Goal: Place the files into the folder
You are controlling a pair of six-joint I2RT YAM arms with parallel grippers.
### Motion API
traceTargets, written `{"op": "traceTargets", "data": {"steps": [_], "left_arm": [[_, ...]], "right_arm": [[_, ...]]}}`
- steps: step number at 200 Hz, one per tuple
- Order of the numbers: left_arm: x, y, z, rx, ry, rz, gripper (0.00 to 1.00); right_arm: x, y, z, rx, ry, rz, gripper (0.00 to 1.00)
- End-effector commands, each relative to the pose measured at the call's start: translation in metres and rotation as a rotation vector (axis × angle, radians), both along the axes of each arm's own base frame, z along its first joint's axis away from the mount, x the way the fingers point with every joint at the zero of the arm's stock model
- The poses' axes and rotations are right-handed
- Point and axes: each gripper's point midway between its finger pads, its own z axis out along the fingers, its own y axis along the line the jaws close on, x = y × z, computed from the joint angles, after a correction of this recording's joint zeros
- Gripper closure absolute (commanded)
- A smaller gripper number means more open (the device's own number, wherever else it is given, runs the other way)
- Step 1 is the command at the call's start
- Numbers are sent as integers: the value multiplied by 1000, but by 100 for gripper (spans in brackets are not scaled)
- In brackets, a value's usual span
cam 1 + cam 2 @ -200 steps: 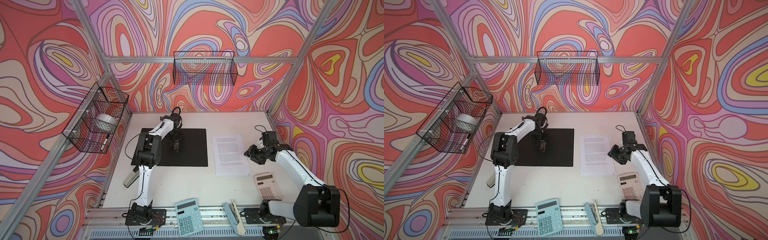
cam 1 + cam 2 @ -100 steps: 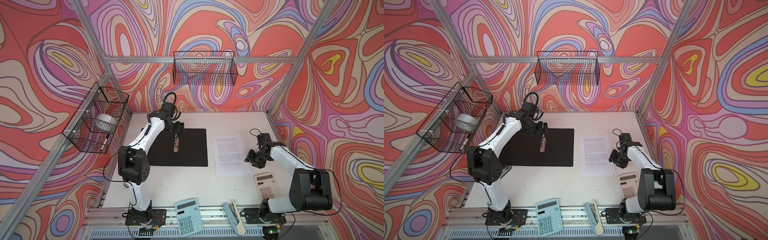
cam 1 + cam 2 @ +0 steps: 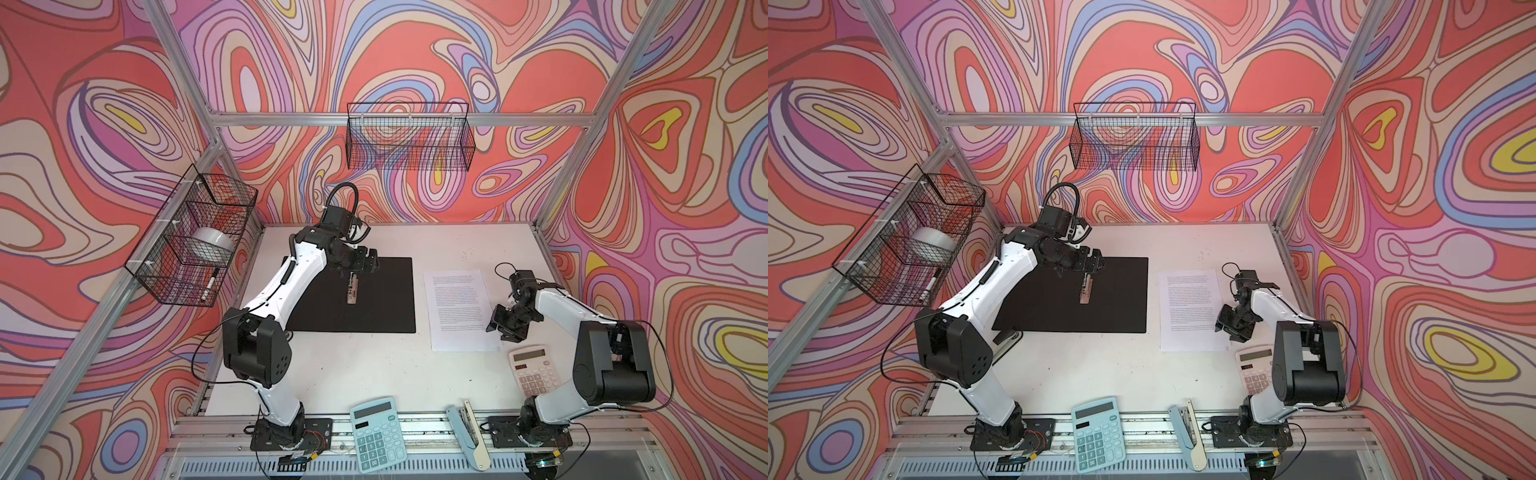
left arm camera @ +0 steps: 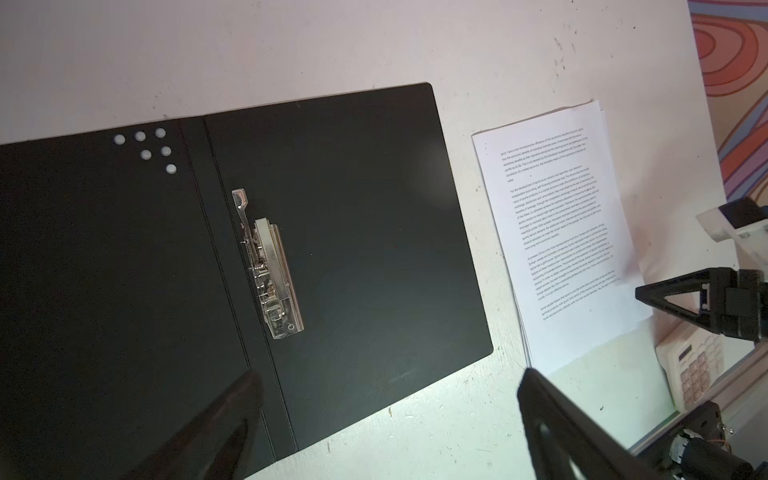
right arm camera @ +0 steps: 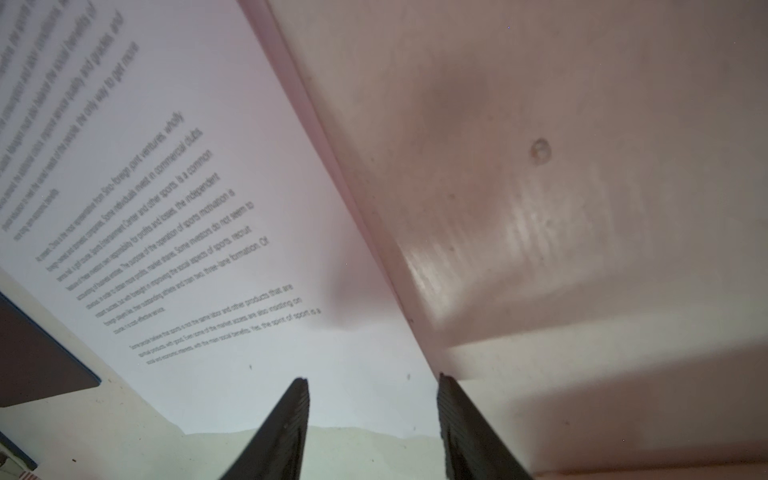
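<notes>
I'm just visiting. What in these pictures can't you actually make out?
Wording on the files: too small in both top views, blurred in the right wrist view.
Number of sheets: stack too thin in every view.
Part of the folder: behind the left arm in both top views, cut by the picture edge in the left wrist view.
Its outer cover: faces the table.
Whether the right gripper touches the paper: unclear.

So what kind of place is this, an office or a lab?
Probably a robot lab test cell, not an office: an aluminium frame with swirl-printed walls encloses the table, the left arm and right arm are bolted to its front rail, and a teal calculator and open folder are props.
</notes>
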Motion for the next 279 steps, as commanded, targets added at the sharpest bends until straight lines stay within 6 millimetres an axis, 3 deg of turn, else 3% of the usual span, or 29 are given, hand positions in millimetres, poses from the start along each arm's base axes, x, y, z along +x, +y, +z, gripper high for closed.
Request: {"op": "traceTargets", "data": {"steps": [1, 34, 63, 87, 177, 233, 279], "left_arm": [[-6, 3, 12, -4, -39, -20, 4], [-7, 3, 14, -8, -43, -15, 4], [-7, 2, 15, -12, -41, -16, 4], [-7, 2, 15, -17, -40, -14, 4], [-8, 1, 14, -21, -34, -12, 4], [-9, 0, 14, -29, -27, -8, 4], [-10, 1, 15, -33, -31, -6, 4]], "right_arm": [[0, 7, 0, 51, 9, 12, 47], [1, 9, 3, 63, 0, 7, 48], [2, -15, 11, -75, -5, -11, 47], [4, -21, 12, -112, 3, -10, 47], [3, 5, -7, 51, 35, 8, 47], [-2, -6, -10, 2, 42, -10, 47], [-3, 4, -12, 65, 51, 3, 48]]}}
